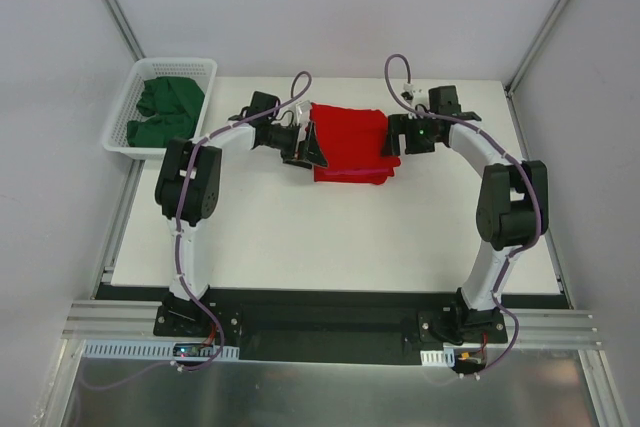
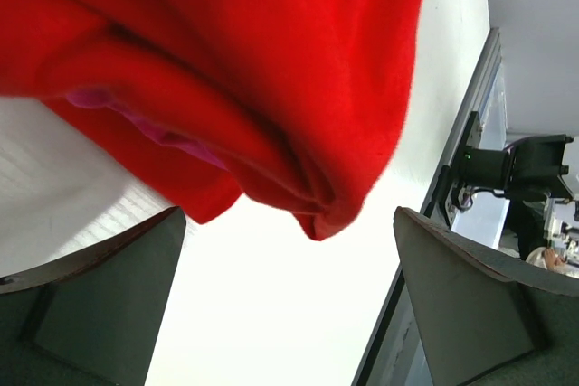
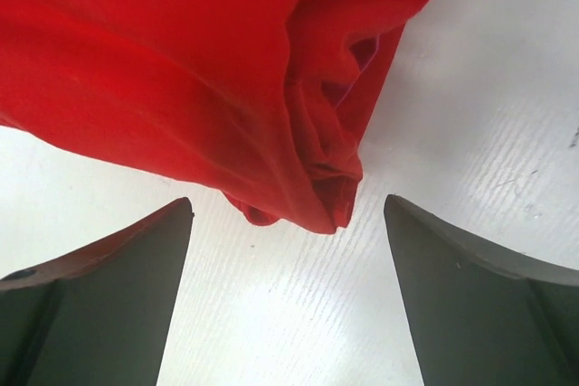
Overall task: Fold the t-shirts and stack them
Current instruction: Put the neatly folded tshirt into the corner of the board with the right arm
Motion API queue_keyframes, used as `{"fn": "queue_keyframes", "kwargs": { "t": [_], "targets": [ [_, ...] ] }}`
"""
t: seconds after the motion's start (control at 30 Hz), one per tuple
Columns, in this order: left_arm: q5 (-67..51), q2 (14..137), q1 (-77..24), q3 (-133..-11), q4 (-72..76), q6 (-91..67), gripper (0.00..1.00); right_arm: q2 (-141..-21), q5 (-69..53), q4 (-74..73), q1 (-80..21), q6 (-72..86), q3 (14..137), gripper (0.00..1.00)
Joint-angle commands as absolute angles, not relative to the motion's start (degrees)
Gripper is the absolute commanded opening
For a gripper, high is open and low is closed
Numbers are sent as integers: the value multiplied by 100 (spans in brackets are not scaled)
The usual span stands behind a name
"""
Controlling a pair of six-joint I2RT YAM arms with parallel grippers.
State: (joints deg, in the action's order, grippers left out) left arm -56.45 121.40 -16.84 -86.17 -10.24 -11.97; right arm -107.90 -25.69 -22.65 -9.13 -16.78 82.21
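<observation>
The red shirt (image 1: 348, 142) lies folded at upper centre of the worktop (image 1: 330, 237), on a pink shirt (image 2: 145, 124). The left gripper (image 1: 305, 145) and right gripper (image 1: 396, 137) flank it, both open and empty. I'd back them straight outward, fingers clear of the folds. Both forearms angle inward toward the shirt.

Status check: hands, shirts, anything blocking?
Left hand and right hand open, empty, either side of folded bright red cloth t-shirt. It lies on magenta-pink t-shirt. Dark green t-shirts in white plastic lattice basket. Nothing in the way.
</observation>
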Motion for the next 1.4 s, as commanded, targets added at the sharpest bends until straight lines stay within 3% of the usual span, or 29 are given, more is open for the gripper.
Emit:
{"fn": "queue_keyframes", "kwargs": {
  "t": [0.0, 0.57, 0.6, 0.63, 0.73, 0.8, 0.87, 1.0, 1.03, 1.07, 1.23, 1.37],
  "targets": [
    [-5695, 11724, -1828, -8674, -1011, -984, 99, -10827, -2865, -1943, -897, -1723, 8060, 90],
    [-5625, 12041, -1969, -9307, -1011, -1055, 99, -11434, -3524, -1828, -817, -1318, 8393, 85],
    [-5625, 12041, -1977, -9308, -1019, -1055, 99, -11443, -3551, -1819, -817, -1310, 8394, 79],
    [-5625, 12058, -1995, -9299, -1020, -1055, 99, -11435, -3559, -1819, -809, -1301, 8402, 65],
    [-5634, 12067, -2039, -9264, -1002, -1063, 99, -11329, -3603, -1819, -809, -1248, 8376, 41],
    [-5616, 12076, -2057, -9237, -1020, -1055, 99, -11216, -3621, -1775, -817, -1230, 8341, 35],
    [-5607, 12076, -2092, -9202, -1020, -1090, 89, -11154, -3621, -1836, -817, -1222, 8358, 29],
    [-5581, 12076, -2127, -9193, -1028, -1116, 32, -11048, -3665, -1898, -817, -1213, 8358, 24],
    [-5538, 12067, -2127, -9193, -1028, -1134, 5, -11030, -3674, -1907, -817, -1204, 8358, 20],
    [-5528, 12067, -2127, -9193, -1020, -1134, 0, -11013, -3691, -1942, -817, -1204, 8367, 19],
    [-5520, 11989, -2136, -9167, -1055, -1108, 0, -10943, -3744, -2030, -809, -1178, 8393, 8],
    [-5519, 11945, -2136, -9123, -1081, -1072, 0, -10925, -3893, -2276, -791, -1134, 8622, 5]
  ]
}}
